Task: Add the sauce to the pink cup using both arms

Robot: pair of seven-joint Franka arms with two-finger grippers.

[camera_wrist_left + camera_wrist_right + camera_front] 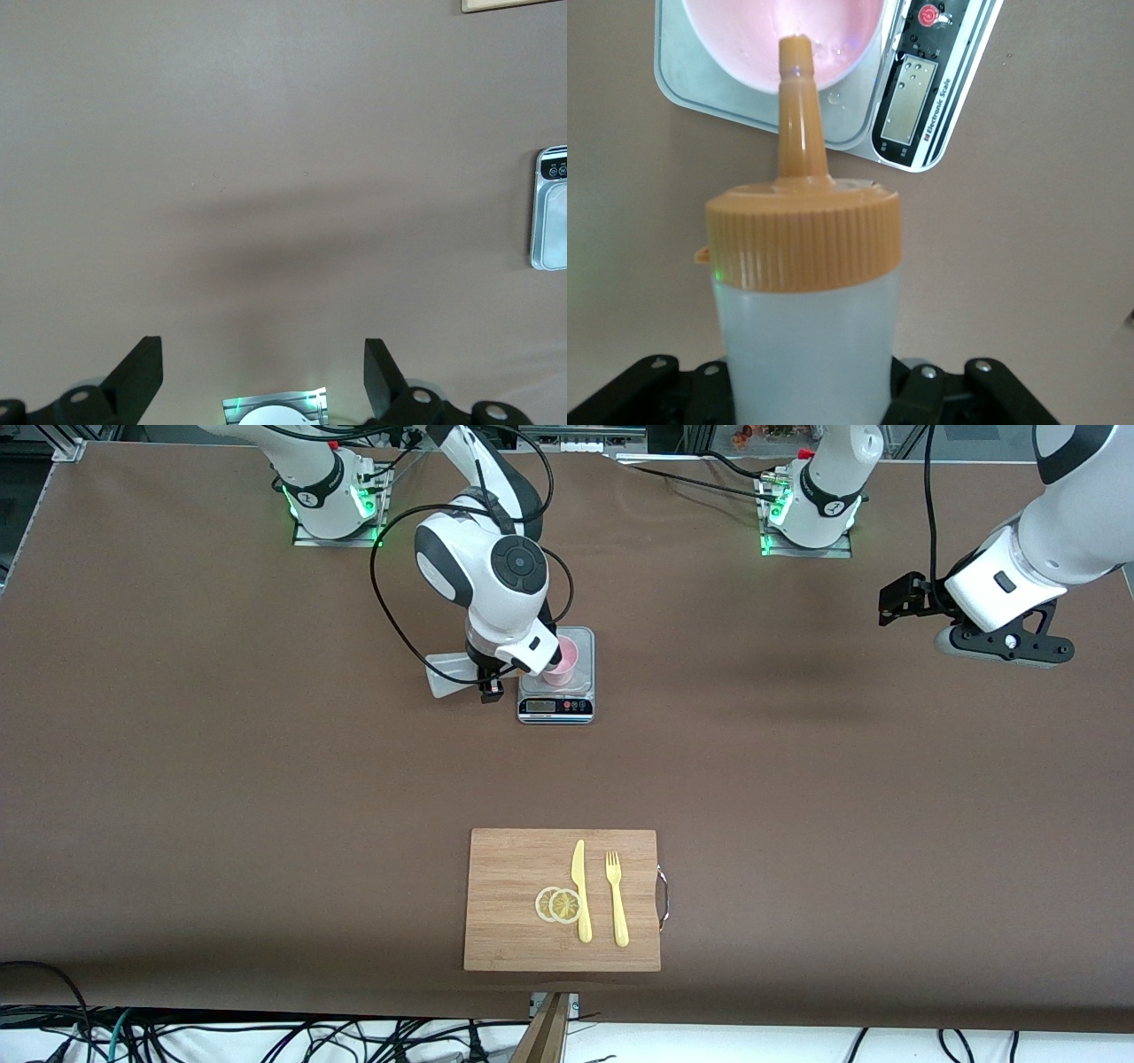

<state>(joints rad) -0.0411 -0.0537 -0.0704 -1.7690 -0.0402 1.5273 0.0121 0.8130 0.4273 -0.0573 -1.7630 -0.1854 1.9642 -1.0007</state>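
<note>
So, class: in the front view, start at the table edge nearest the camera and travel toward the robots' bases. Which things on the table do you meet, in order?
Wooden cutting board carrying lemon slices, a yellow knife and a yellow fork → grey kitchen scale → pink cup standing on the scale.

The squeeze bottle [806, 354] is translucent, frosted whitish plastic; its orange cap [803, 237] is ribbed at the rim with a smooth, slightly glossy nozzle. The pink cup [784, 40] looks like glossy plastic. The kitchen scale [555, 691] has a smooth grey platform, possibly brushed metal. The table covering [266, 797] is matt brown. The cutting board [514, 903] is pale grained wood, the knife [581, 890] and fork [617, 899] matt yellow plastic.
</note>
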